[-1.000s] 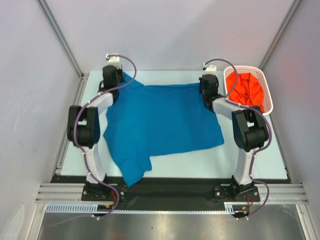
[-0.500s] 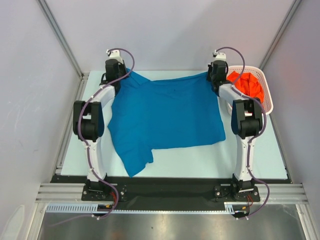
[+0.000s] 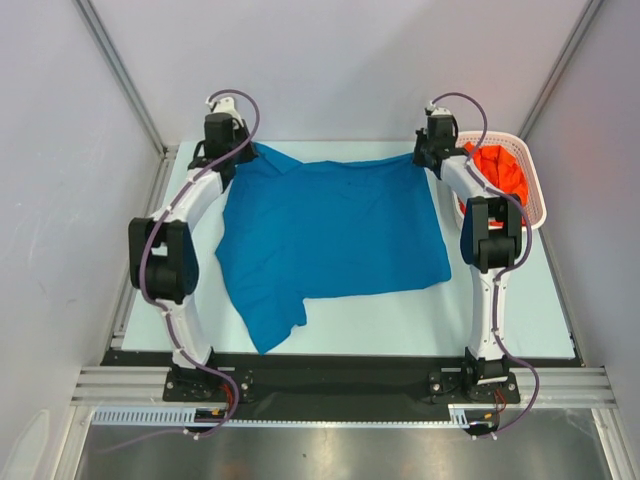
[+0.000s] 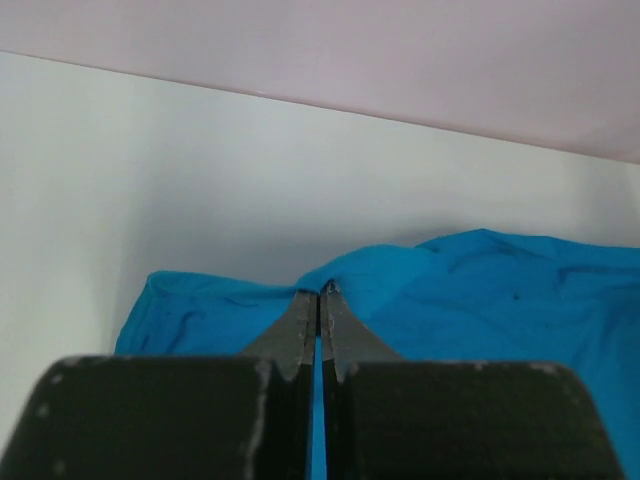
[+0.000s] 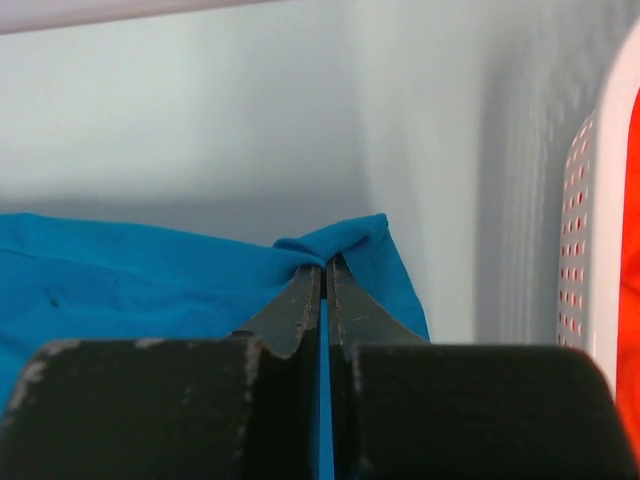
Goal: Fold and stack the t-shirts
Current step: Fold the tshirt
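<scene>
The blue t-shirt (image 3: 330,235) lies spread over the middle of the table, one sleeve hanging toward the near edge. My left gripper (image 3: 228,148) is shut on its far left corner, and the pinched blue cloth (image 4: 400,290) shows in the left wrist view around the gripper (image 4: 320,295). My right gripper (image 3: 428,152) is shut on the far right corner, where the blue cloth (image 5: 150,270) bunches at the gripper (image 5: 323,268). The orange-red t-shirt (image 3: 498,170) lies crumpled in the basket.
The white lattice basket (image 3: 540,195) stands at the far right corner of the table, and its wall (image 5: 600,220) shows close on the right in the right wrist view. The back wall is just beyond both grippers.
The right gripper has moved slightly toward the back of the table, drawing the shirt's far edge with it. The right arm is now extended further.
</scene>
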`<state>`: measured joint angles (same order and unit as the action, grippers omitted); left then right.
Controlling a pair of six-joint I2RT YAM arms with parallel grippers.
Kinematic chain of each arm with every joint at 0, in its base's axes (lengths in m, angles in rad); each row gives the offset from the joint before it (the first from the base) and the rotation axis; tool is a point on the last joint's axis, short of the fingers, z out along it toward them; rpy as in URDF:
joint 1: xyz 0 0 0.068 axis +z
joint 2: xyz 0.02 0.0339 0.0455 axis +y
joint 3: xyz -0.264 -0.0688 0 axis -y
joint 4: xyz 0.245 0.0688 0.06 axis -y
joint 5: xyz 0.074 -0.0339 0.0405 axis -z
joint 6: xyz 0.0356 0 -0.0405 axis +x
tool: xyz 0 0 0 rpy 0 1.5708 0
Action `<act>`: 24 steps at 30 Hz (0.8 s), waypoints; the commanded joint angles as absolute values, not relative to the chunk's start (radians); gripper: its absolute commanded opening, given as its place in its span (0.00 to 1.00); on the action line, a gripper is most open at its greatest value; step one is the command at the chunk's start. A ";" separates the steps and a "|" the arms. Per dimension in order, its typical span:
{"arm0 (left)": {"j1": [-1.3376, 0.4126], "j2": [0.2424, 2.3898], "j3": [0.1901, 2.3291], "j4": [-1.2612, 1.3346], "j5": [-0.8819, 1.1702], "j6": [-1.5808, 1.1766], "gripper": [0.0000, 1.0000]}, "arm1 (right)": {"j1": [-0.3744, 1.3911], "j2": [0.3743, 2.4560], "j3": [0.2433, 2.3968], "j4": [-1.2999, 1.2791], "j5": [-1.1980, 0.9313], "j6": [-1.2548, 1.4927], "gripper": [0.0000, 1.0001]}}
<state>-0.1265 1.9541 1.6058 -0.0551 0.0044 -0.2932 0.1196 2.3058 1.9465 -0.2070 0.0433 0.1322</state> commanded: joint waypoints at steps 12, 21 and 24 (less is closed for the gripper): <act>-0.143 1.655 1.404 -0.219 0.038 -0.379 0.00 | 0.112 2.178 1.936 -0.468 0.074 0.212 0.00; -0.153 1.533 1.272 -0.255 0.074 -0.377 0.00 | 0.104 2.114 1.933 -0.607 0.078 0.233 0.00; -0.153 1.499 1.232 -0.275 0.072 -0.374 0.00 | 0.104 2.100 1.907 -0.629 0.069 0.232 0.00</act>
